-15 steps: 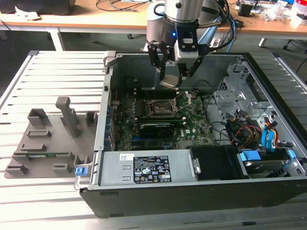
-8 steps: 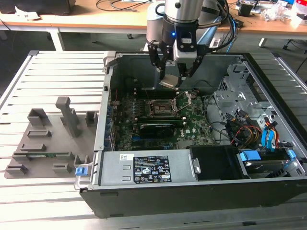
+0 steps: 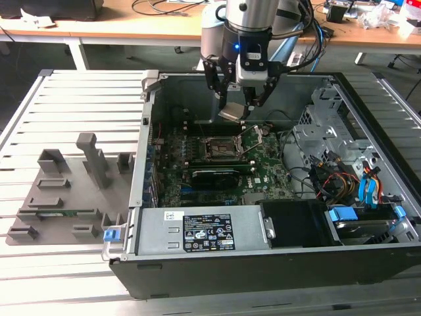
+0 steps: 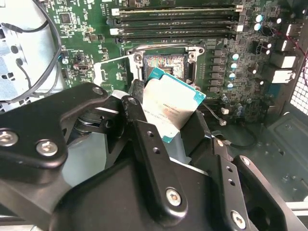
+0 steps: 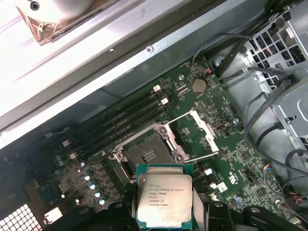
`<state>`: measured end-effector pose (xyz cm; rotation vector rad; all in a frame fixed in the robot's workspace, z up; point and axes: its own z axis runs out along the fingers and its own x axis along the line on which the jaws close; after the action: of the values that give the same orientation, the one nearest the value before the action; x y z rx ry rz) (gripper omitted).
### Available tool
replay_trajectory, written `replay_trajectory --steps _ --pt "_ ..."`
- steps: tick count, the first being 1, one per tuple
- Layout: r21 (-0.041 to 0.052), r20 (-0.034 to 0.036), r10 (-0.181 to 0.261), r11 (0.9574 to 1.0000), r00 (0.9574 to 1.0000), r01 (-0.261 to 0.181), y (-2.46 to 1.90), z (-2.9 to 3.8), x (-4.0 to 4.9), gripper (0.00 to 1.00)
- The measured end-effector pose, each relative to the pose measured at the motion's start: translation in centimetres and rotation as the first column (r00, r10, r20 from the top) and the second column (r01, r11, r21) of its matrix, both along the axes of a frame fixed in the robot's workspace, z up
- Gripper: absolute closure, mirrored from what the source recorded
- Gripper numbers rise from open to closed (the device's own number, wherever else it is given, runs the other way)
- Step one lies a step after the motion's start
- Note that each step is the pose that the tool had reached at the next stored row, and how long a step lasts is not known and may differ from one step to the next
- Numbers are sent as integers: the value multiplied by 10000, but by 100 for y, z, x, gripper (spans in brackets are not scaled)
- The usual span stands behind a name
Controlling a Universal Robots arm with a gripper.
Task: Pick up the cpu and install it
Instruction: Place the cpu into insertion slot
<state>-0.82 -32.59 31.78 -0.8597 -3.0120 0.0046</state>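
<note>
End effector [image 3: 235,107] hangs inside the open computer case [image 3: 368,263] in the exterior view, clamped on the cpu [image 3: 231,112] above the board, near the socket [image 3: 220,149]. In the second wrist view the cpu [image 4: 168,107] sits tilted between the fingers [image 4: 144,130]. In the first wrist view it hovers beside the uncovered socket [image 5: 148,155]. Seating it tilted or offset would likely bend pins.
</note>
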Motion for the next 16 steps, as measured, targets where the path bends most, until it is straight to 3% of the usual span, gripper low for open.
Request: replay_trajectory --steps 16 --pt "0 1 -719 9974 9974 719 0 0 0 45"
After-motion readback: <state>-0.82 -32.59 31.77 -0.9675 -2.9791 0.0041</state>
